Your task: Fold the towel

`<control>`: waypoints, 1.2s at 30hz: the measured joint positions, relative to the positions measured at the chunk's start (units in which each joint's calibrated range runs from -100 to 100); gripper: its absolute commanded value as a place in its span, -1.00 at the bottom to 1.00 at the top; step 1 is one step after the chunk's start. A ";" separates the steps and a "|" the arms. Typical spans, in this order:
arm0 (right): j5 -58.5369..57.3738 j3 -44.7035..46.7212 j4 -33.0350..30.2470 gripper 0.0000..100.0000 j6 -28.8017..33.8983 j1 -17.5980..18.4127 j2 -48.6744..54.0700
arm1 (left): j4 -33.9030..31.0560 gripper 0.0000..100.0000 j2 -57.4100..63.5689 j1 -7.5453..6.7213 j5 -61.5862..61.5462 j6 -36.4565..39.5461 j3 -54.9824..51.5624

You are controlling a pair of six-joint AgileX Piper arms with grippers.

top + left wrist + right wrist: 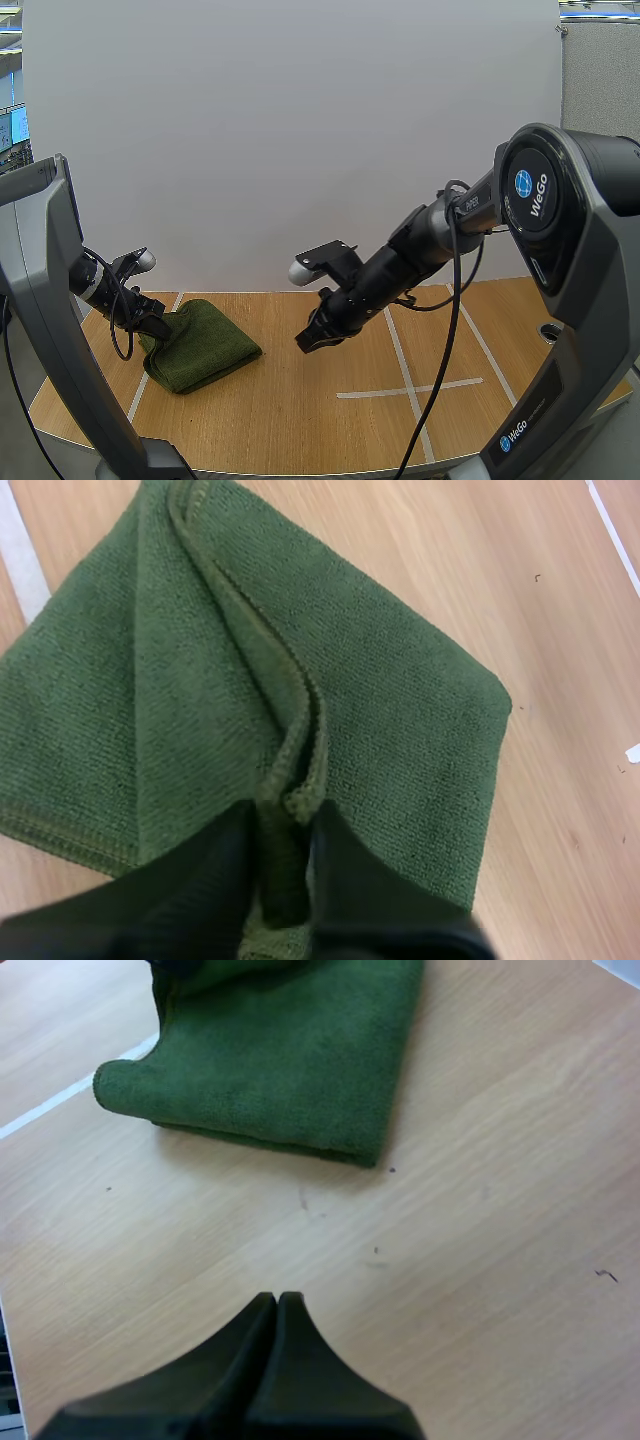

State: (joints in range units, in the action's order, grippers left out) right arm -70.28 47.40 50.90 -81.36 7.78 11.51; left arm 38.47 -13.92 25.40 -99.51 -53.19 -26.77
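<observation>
Letting go of the green towel's thick bunched hem with the left gripper (285, 830) — lying folded on the table (330, 420), over on the left. Hanging the right gripper (277, 1305) nearby, clenched on nothing. Likely feeling soft, light, floppy — best grabbing by the hem.

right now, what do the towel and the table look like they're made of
Towel: soft green cloth, probably microfibre or terry. It has a fine ribbed pile, a stitched hem and a matte look, and it folds limply. Table: light wood or wood-look laminate, with long grain streaks and a smooth, faintly shiny surface. The look leaves open which of the two it is.
</observation>
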 measured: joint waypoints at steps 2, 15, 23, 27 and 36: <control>3.13 0.00 0.20 -1.00 -0.10 1.64 0.00 | 0.00 1.00 0.00 0.00 0.00 0.00 0.00; 8.39 -10.10 1.77 -1.00 2.12 5.56 -7.37 | 2.66 1.00 10.89 0.00 0.38 2.42 5.92; 7.29 -20.55 2.17 -1.00 3.74 5.80 -19.70 | 1.62 0.96 17.00 0.00 0.38 4.59 6.72; 4.51 -26.41 2.62 -1.00 5.02 5.80 -25.87 | 1.23 0.76 17.00 0.06 0.56 5.15 3.32; 0.67 -39.99 3.46 0.21 9.59 5.80 -34.99 | 0.96 -1.00 17.00 0.06 2.50 1.84 -11.45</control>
State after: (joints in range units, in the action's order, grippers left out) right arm -69.61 7.41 54.35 -71.77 13.58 -23.48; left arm 39.43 3.08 25.46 -97.00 -51.35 -38.22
